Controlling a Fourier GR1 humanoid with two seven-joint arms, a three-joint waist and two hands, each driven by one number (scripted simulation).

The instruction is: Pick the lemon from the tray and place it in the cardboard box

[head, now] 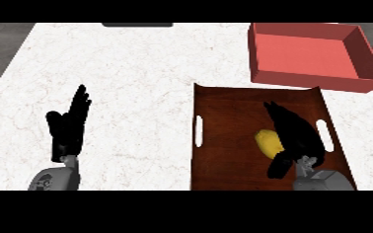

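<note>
Found lemon (267,143) in tray (226,103), just left of right hand (297,137). Recorded that hand as released, fingers (284,119) extended, grasping nothing. Noted box (306,80) beyond it, well apart; left hand (68,126) open above surface (146,69).

Yellow lemon (267,143) sits on the dark brown tray (226,113), right of middle; the open red box (306,54) lies just beyond its far-right corner.
</note>
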